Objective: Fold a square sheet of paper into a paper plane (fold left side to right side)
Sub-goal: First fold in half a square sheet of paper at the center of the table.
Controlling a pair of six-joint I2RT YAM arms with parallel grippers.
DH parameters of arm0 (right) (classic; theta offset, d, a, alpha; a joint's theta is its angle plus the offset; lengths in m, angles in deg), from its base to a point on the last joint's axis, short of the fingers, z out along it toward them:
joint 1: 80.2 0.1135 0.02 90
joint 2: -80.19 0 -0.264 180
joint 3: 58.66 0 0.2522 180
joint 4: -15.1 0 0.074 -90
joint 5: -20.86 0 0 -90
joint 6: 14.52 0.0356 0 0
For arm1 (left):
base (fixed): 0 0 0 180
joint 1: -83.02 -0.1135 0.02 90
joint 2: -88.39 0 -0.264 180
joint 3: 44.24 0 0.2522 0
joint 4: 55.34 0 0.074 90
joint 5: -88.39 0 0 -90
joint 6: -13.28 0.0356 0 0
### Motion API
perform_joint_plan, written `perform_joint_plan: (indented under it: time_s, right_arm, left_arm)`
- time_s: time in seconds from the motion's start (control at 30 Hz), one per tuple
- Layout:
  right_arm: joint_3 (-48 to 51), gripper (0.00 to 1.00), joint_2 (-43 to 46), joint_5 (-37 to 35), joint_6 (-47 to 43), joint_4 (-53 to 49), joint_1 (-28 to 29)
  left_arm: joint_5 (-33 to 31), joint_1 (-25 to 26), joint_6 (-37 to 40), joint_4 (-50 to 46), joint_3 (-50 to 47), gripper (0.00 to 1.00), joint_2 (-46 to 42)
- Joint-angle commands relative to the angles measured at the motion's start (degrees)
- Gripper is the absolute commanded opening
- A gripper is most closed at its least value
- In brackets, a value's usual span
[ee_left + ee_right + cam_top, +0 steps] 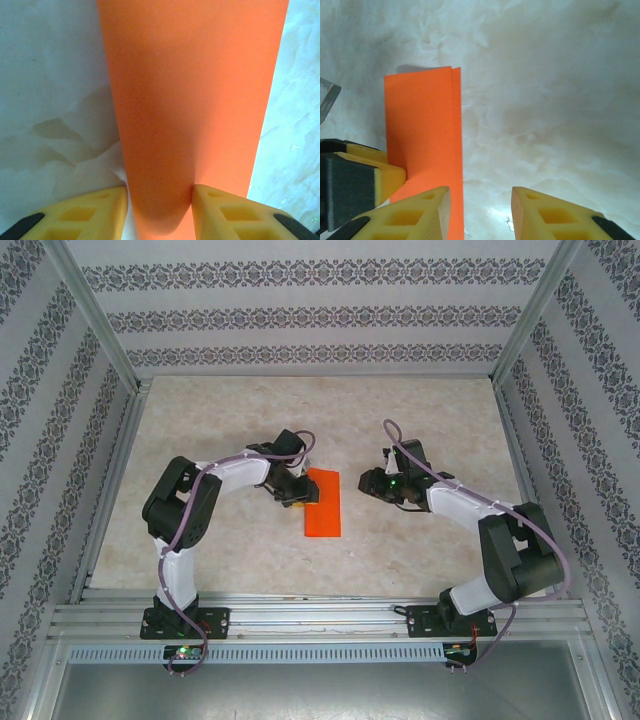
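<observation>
Left pincer [160, 199] is seen with its jaws parted, the gap between its yellow fingers [95, 212] being filled by the square sheet of paper [322, 502] lying beneath. Right pincer [480, 200] is likewise held open just beside the sheet's right edge, with bare marbled table [430, 430] between its jaws. The orange sheet is laid flat mid-table, folded into a narrow rectangle, with two slightly offset layers shown at one end.

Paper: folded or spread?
Folded. The paper is a narrow strip, not square, and the right wrist view shows two layers with slightly offset edges along one long side.
</observation>
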Motion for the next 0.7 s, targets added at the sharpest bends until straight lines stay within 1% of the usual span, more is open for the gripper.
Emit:
perform_joint_plan:
  time_s: [0.0,0.23,0.67]
  right_arm:
    - [1.0,0.37,1.7,-1.4,-1.5,-1.8,-0.7]
    - [1.4,0.37,2.0,-1.3,-1.6,-2.0,-1.1]
    - [1.2,0.37,2.0,-1.1,-1.8,-2.2,-1.1]
  left_arm:
    - [0.0,3.9,1.1,-1.0,0.0,0.40,5.7]
    - [0.7,4.7,1.8,-3.1,2.4,0.43,7.6]
    - [2.0,5.5,2.6,-5.0,4.9,0.45,10.2]
